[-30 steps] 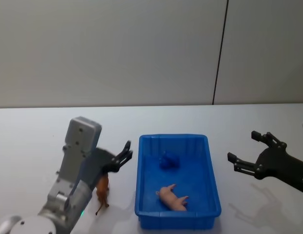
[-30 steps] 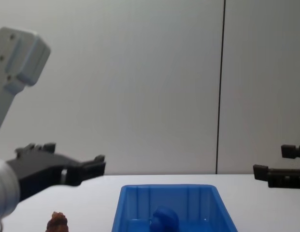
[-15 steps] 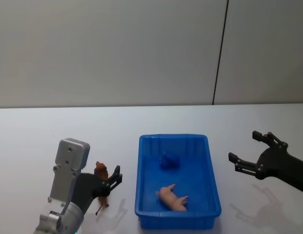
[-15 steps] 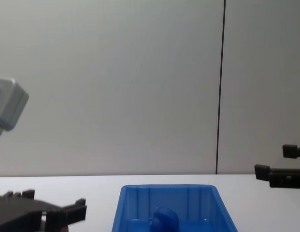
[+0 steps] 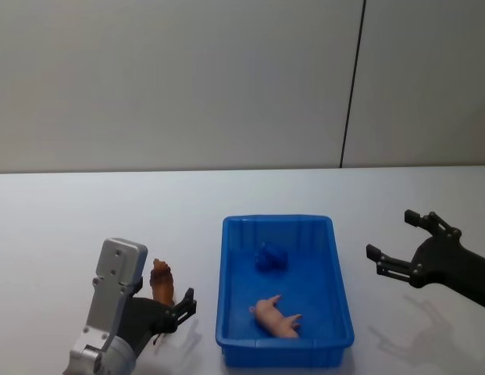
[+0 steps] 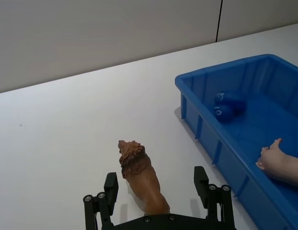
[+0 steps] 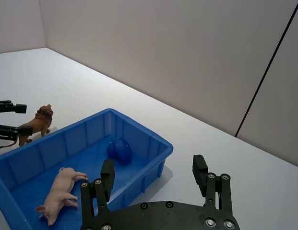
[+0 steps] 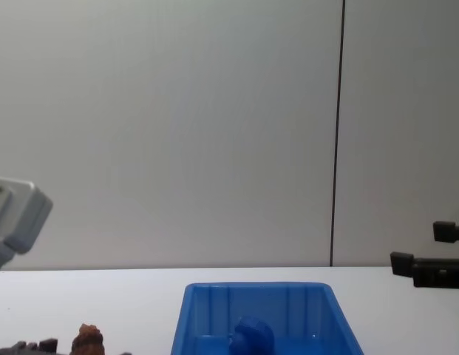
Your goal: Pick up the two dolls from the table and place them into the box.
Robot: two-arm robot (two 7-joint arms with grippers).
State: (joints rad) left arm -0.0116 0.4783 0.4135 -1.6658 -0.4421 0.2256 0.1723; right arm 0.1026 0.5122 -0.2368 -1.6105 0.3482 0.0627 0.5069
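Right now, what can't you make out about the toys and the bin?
- Brown doll: its hind part is hidden behind the left end effector in the left wrist view.
- Blue doll: cut off by the bottom edge in the chest view.
- Box: its floor lies below that same edge.

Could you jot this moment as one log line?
left gripper: open around brown doll | blue doll: in box | right gripper: open, idle
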